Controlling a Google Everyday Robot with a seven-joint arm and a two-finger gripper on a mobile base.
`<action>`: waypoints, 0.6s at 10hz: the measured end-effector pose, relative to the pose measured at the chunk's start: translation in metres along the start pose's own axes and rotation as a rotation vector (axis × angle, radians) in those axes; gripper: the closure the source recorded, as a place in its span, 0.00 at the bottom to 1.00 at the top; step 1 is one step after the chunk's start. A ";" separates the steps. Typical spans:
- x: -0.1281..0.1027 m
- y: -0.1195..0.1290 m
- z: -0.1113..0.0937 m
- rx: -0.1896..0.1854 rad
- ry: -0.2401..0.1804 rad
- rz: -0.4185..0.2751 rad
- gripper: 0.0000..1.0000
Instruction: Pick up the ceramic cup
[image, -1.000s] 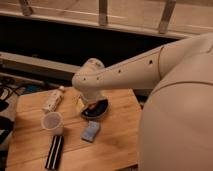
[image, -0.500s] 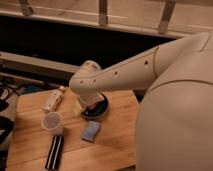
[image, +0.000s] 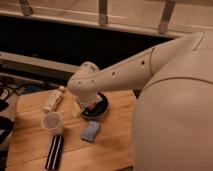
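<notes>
On the left part of the wooden tabletop (image: 116, 146) lies a white bottle with a tan cap (image: 52, 101), tipped on its side. Just in front of it, toward the camera, the ceramic cup (image: 52, 122) stands upright with its mouth facing up and the greyish-pink inside showing. Nothing touches it. A black oblong object (image: 54, 151) lies nearer the camera than the cup, and a blue sponge-like block (image: 90, 131) sits to its right.

Further right, the gripper (image: 83, 107) hangs below the arm's (image: 125, 74) pale wrist, at the left edge of the black bowl (image: 101, 110). Whether it is spread or pressed together I cannot tell, as the wrist hides most of it.

The coming move likely turns on one relation. The cup lies to the left of the gripper and somewhat nearer the camera, well apart from it, with the bottle close behind. Being round, the cup has no long axis across the tabletop; its only axis runs straight up. Any approach angle should serve, though the side away from the bottle looks freest.
</notes>
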 end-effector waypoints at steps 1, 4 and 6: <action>0.000 0.001 0.000 -0.001 0.000 -0.005 0.13; -0.019 0.002 -0.009 -0.017 -0.045 -0.019 0.13; -0.057 0.007 -0.015 -0.055 -0.099 -0.016 0.13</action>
